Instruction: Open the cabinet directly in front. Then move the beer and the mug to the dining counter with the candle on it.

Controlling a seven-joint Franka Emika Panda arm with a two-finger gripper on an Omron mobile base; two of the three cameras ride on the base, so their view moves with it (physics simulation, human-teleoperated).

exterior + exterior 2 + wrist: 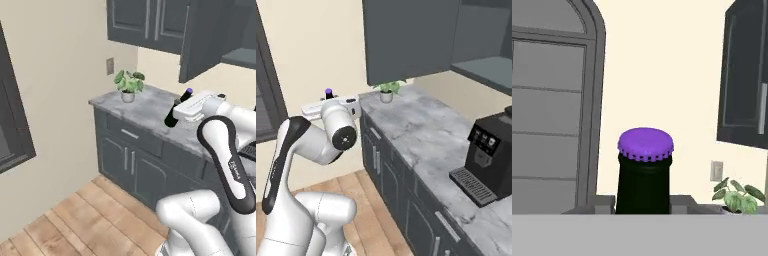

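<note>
Purple-capped beer sits right up against the hand camera, neck rising between the two finger tips, cap crimped at its rim, glass below near-black. Gripper is closed partway on the bottle's neck; the jaws stand narrow, and the dark glass sits flush against them on both sides.

Left base view: the beer hangs tilted in the gripper, held off the marble worktop, its base low toward the counter edge and cap up toward the wall. White arm loops up from the lower right. Potted plant stands at the worktop's far left end, near a wall socket. Cabinet above has one door swung open, with a grey shelf showing inside at the right.

Right base view: the bottle itself is hidden behind the hand; its purple cap pokes up above the white hand, out past the worktop's end, over the wooden floor. Black coffee machine stands on the near worktop at right, only just seen at the left camera's right edge. Open cabinet door blocks most of the wall.

Hand view also takes in a grey window at left.
</note>
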